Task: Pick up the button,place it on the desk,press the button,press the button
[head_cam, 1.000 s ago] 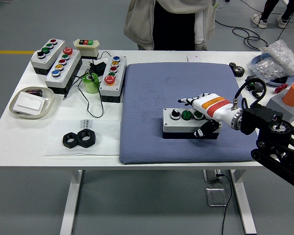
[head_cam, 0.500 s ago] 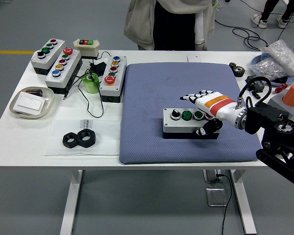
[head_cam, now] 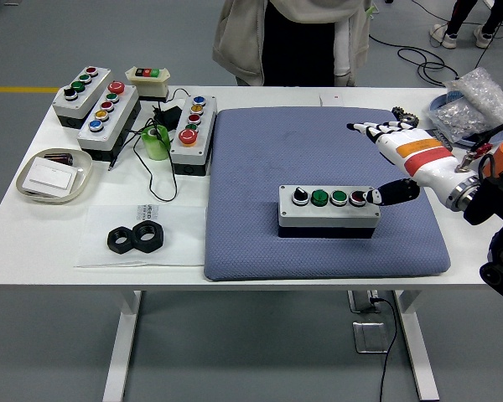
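Observation:
A grey button box with a black knob, two green buttons and a red button lies flat on the blue mat. My right hand, white with an orange band, hovers just right of and above the box, fingers spread and holding nothing. Its black thumb tip is close to the box's right end near the red button. My left arm is out of view.
Three more button boxes and a small switch box stand at the back left, with a green tape roll, a tray and black nuts. A person stands behind the table. Bags and an orange cap lie at the right.
My right hand has let go of the button box and pulled back up and to the right, off its right end. The box stays on the mat.

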You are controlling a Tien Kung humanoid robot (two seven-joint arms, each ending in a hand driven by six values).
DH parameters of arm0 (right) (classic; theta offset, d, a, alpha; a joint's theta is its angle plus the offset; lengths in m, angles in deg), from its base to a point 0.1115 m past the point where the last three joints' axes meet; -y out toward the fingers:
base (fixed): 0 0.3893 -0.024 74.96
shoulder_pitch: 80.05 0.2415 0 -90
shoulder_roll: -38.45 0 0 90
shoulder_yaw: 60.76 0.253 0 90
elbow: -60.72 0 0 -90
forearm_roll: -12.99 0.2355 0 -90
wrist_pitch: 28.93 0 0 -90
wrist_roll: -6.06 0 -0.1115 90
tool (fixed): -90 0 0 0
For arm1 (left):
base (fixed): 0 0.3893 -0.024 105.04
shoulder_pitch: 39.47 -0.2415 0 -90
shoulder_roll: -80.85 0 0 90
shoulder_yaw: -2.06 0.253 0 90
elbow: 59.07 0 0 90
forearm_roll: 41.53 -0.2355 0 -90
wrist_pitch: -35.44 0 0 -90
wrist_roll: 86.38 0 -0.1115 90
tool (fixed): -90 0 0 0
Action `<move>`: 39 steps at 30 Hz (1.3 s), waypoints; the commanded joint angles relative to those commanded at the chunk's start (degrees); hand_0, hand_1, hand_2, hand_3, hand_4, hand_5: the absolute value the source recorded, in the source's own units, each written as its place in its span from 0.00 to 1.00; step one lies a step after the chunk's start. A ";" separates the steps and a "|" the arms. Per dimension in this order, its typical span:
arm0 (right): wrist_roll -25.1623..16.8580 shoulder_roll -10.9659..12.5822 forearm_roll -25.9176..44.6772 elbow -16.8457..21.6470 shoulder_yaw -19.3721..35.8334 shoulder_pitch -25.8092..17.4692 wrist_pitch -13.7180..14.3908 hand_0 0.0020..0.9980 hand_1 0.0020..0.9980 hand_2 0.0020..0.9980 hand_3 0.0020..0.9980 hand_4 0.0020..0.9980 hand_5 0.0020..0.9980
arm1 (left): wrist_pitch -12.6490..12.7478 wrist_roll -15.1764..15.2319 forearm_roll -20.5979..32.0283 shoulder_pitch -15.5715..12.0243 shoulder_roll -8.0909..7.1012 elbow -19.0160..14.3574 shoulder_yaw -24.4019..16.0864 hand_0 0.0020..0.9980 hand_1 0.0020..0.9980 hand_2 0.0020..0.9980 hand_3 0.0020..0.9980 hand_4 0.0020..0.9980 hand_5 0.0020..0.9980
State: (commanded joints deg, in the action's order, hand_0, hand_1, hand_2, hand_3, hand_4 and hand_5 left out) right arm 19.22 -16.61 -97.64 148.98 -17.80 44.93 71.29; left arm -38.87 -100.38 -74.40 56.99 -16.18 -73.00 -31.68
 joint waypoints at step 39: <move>4.12 1.15 8.15 1.11 -6.43 -1.72 -10.03 0.06 0.02 0.16 0.78 0.78 0.51 | 0.04 0.01 0.67 0.51 -0.03 -0.09 0.58 0.69 0.67 0.78 0.81 0.73 1.00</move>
State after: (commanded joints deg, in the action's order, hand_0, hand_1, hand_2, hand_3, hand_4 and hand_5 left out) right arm 23.34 -15.46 -89.49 150.09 -24.24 43.20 61.26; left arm -38.83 -100.36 -73.73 57.49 -16.22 -73.09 -31.09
